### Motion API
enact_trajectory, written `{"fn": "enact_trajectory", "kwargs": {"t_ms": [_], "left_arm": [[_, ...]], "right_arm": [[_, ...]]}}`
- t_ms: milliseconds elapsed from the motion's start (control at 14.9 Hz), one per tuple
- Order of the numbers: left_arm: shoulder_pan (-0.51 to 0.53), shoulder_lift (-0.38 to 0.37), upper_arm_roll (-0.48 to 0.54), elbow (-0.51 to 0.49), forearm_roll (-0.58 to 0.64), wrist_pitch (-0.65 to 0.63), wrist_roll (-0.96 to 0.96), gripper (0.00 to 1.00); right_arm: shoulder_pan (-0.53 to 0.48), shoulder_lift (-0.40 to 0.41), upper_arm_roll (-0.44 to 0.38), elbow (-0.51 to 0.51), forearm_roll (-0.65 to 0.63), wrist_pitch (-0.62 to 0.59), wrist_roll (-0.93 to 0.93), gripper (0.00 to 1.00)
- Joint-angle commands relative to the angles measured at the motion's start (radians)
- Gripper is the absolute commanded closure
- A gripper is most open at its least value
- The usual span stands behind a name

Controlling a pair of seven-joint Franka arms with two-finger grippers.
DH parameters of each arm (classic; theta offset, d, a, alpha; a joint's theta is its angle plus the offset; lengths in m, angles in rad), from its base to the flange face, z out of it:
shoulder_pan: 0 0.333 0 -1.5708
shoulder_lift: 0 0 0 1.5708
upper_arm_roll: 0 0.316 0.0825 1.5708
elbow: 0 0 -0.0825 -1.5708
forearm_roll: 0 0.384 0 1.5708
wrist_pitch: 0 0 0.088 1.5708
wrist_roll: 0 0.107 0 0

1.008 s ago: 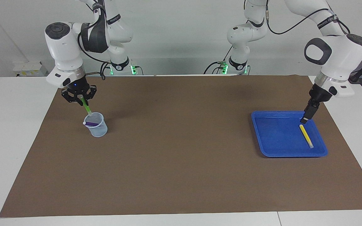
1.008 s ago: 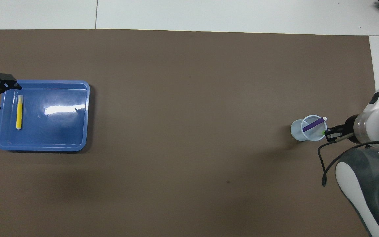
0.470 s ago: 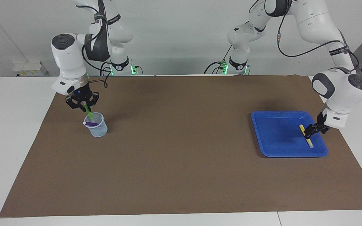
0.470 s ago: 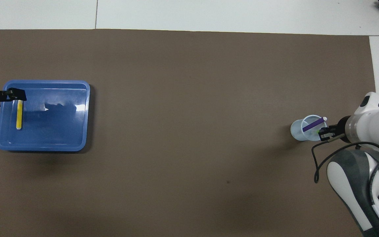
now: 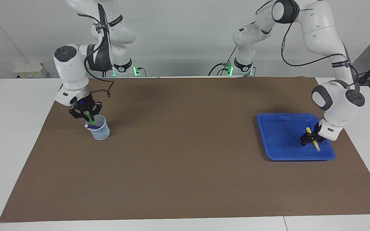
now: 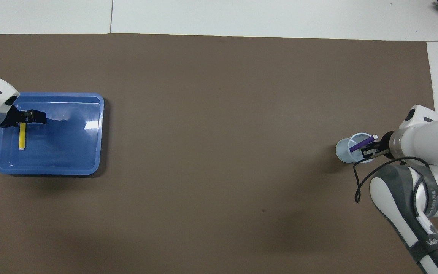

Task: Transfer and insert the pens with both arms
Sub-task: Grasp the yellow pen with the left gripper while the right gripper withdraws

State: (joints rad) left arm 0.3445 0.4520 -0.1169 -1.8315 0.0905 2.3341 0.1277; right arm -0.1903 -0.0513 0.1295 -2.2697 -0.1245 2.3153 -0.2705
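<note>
Your purple pen (image 5: 92,127) sits in the cup (image 5: 100,132); right hand (image 5: 89,118) lowers the gripped green pen (image 5: 90,118) in. Left hand (image 5: 311,139), wide, straddles the yellow pen (image 5: 312,138) in the tray (image 5: 278,141), at three o'clock.

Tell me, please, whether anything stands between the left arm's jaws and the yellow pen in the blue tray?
Nothing visible does. The left gripper is down in the blue plastic tray, open, its jaws astride the slim yellow marker pen, which lies alone there.

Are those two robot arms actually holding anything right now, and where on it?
The right tool grips the green pen by its upper end, over the cup. The left tool is open around the yellow pen, not gripping it yet.
</note>
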Motion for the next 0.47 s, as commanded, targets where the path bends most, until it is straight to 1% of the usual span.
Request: {"fn": "enact_trajectory", "kwargs": {"t_ms": [0, 67, 134, 202, 269, 403], "left_arm": [[0.007, -0.009, 0.000, -0.025, -0.037, 0.024, 0.029, 0.00], [0.008, -0.009, 0.000, -0.025, -0.041, 0.024, 0.029, 0.00], [0.013, -0.009, 0.000, -0.025, -0.043, 0.021, 0.029, 0.01], [0.013, -0.009, 0.000, -0.025, -0.043, 0.018, 0.029, 0.07], [0.013, -0.010, 0.000, -0.025, -0.044, 0.013, 0.027, 0.17], [0.011, -0.010, 0.002, -0.022, -0.055, 0.001, 0.024, 0.50]], "right_arm": [[-0.014, -0.002, 0.012, -0.002, -0.020, 0.012, 0.045, 0.89], [-0.014, -0.001, 0.012, -0.001, -0.020, 0.012, 0.045, 0.58], [-0.012, -0.001, 0.012, 0.001, -0.020, 0.009, 0.043, 0.11], [-0.011, -0.001, 0.012, 0.004, -0.020, 0.003, 0.042, 0.00], [-0.008, 0.002, 0.012, 0.006, -0.020, -0.004, 0.040, 0.00], [-0.008, 0.002, 0.012, 0.016, -0.020, -0.019, 0.037, 0.00]]}}
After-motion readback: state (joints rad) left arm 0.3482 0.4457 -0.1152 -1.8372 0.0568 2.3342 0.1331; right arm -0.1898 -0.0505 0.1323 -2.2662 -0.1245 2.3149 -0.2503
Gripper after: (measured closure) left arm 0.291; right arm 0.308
